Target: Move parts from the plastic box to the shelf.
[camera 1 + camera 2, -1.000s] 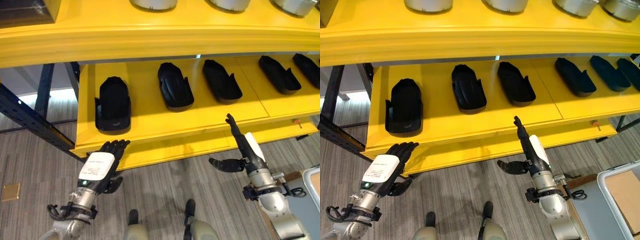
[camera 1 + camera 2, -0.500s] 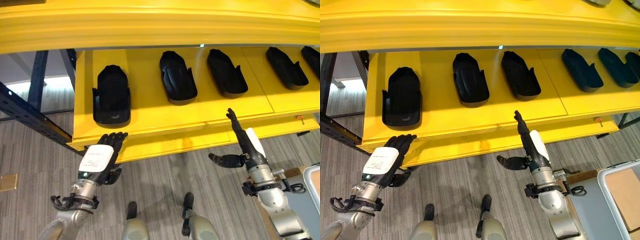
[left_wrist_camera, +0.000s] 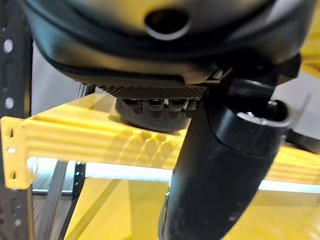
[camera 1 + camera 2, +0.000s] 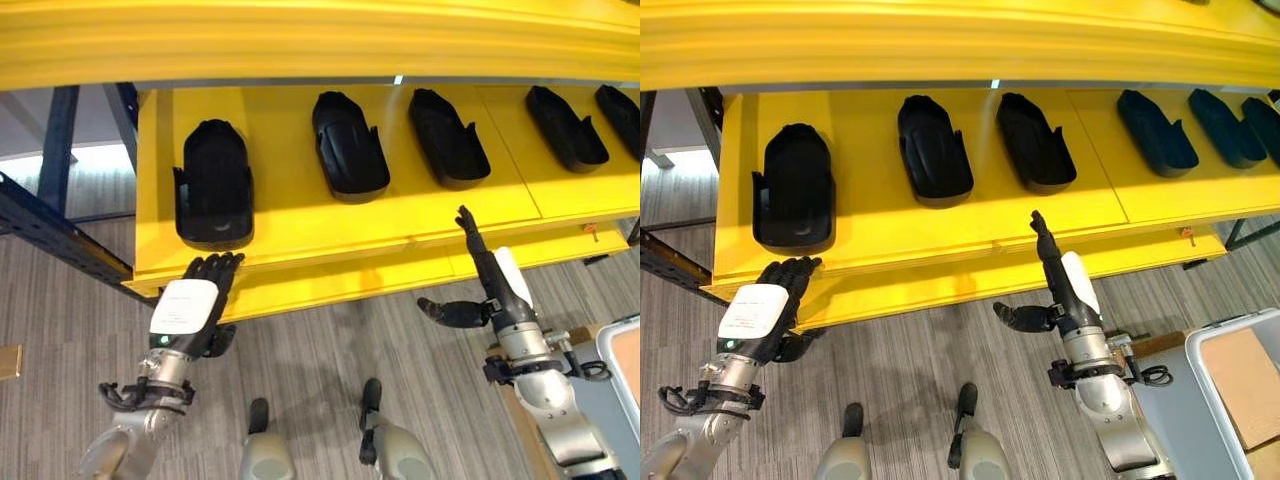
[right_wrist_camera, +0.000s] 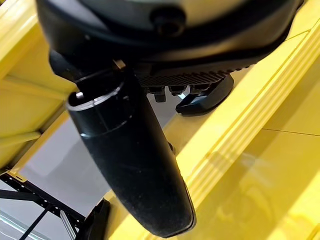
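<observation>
The yellow shelf [image 4: 300, 215] holds a row of black parts [image 4: 348, 147], all lying apart from each other. The leftmost black part [image 4: 212, 183] sits near the shelf's front edge. The left hand [image 4: 190, 312] is just below that edge, under this part, with its fingers [image 4: 220, 266] straight and holding nothing. The right hand [image 4: 495, 285] is in front of the shelf too, fingers straight and pointing up at the edge, thumb sticking out sideways. It holds nothing. A grey plastic box [image 4: 1230, 385] stands on the floor at the robot's right.
</observation>
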